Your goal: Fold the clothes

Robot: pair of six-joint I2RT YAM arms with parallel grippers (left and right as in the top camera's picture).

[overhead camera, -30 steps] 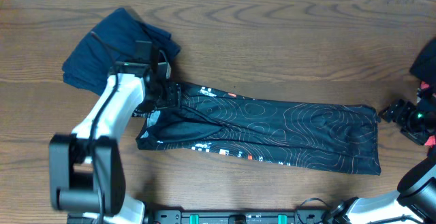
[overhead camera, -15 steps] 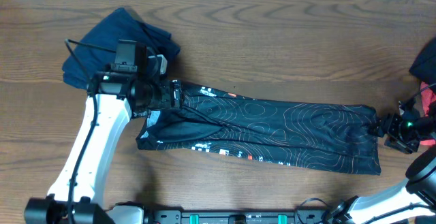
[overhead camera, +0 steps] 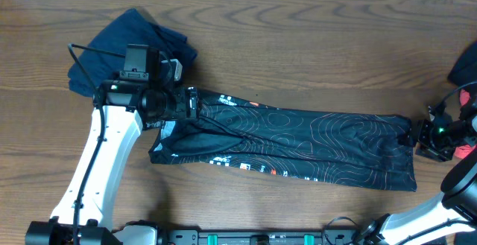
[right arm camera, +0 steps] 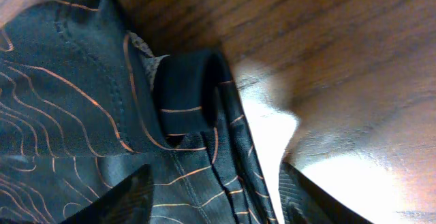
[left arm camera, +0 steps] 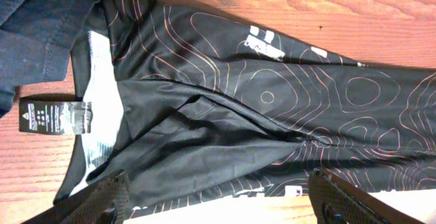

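Note:
The clothes, a black jersey (overhead camera: 313, 144) with thin orange contour lines, lie as a long folded strip across the table. My left gripper (overhead camera: 190, 103) hovers over the collar end, open wide. In the left wrist view its fingers (left arm camera: 102, 197) straddle the jersey (left arm camera: 272, 101) without touching it, the gripper (left arm camera: 218, 200) above the cloth's near edge. My right gripper (overhead camera: 416, 135) sits at the strip's right end. In the right wrist view the jersey (right arm camera: 68, 101) shows its rolled hem corner, and the gripper (right arm camera: 214, 197) stands open, with the cloth's edge between its jaws.
A dark navy garment (overhead camera: 130, 48) lies bunched at the back left, touching the jersey's collar end, and fills the left wrist view's top-left corner (left arm camera: 34, 20). A black label tag (left arm camera: 54, 116) lies beside the collar. A dark red-and-black item (overhead camera: 466, 70) sits at the right edge.
My right gripper has moved left onto the jersey's right end and its jaws have narrowed. The left arm swung upright over the collar end and its jaws opened a little wider.

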